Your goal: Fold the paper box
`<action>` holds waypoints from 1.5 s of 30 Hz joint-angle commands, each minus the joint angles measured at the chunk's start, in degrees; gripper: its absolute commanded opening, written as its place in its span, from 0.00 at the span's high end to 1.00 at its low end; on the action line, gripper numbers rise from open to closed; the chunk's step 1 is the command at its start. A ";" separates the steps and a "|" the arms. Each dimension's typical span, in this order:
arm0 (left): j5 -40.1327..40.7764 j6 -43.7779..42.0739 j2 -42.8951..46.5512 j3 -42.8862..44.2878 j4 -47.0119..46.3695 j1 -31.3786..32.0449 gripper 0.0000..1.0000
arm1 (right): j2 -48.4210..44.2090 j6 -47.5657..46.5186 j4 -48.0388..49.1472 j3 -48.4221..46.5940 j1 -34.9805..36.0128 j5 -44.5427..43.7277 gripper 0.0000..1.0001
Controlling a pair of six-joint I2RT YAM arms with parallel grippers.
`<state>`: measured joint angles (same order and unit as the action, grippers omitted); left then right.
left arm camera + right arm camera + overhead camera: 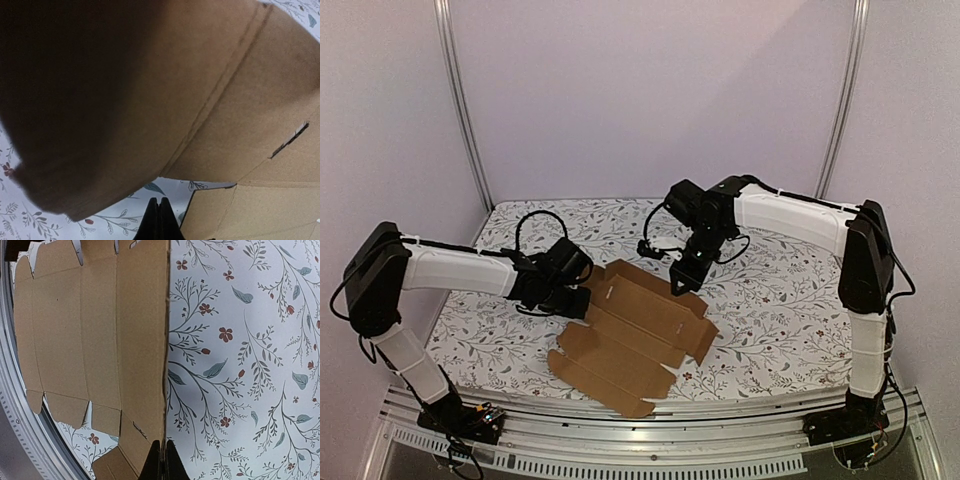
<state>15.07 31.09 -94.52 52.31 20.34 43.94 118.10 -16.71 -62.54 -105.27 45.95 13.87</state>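
Left arm pose: the left arm (450, 268) rises from the lower left corner, bends at a high elbow by the left edge, and runs its white forearm right toward the centre with the wrist low.
Left fingers: the left fingers (582, 300) are pressed together and hold nothing. They sit at the upper left edge of the paper box (635, 335), a plain brown die-cut sheet of corrugated cardboard. I cannot tell whether they touch it.
Right arm pose: the right arm (790, 215) climbs the right edge, and its forearm reaches left across the upper centre with the wrist bent down.
Right fingers: the right fingers (678, 287) are closed on the sheet's upper right edge.
Box state: it lies unfolded on the bench (770, 300), which is covered by a white cloth printed with leaves and red flowers. It spans the centre to the lower centre of the top view.
Axis: the creases run from upper left to lower right, and the panels step down toward the lower left.
Left wrist view: one panel looms close, dark and blurred.
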 commanded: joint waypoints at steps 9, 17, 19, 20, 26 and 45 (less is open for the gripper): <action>-8.39 -0.71 0.82 -3.53 -4.62 -0.70 1.00 | 1.43 1.10 0.57 -1.34 -0.28 0.34 1.00; -13.47 -0.74 2.76 -3.97 -5.95 -0.61 1.00 | 1.60 2.57 1.37 -1.16 -0.30 -1.05 1.00; -14.52 -0.25 3.21 -4.10 -6.35 -0.61 1.00 | 1.47 2.71 1.58 -1.04 -0.29 -1.35 1.00; -14.62 -0.02 3.40 -4.21 -6.67 -0.61 1.00 | 1.37 2.73 1.55 -0.99 -0.30 -1.53 1.00; -18.26 1.26 3.77 -5.14 -8.32 -0.25 1.00 | 0.96 2.90 2.00 -0.27 -0.33 -2.26 1.00; -19.10 3.45 0.91 -3.68 -10.69 4.15 1.00 | -0.30 4.47 4.13 3.38 -0.31 -4.55 1.00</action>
<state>-3.16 34.11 -92.29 47.53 10.96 46.70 118.69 -13.52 -60.84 -103.11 45.93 10.02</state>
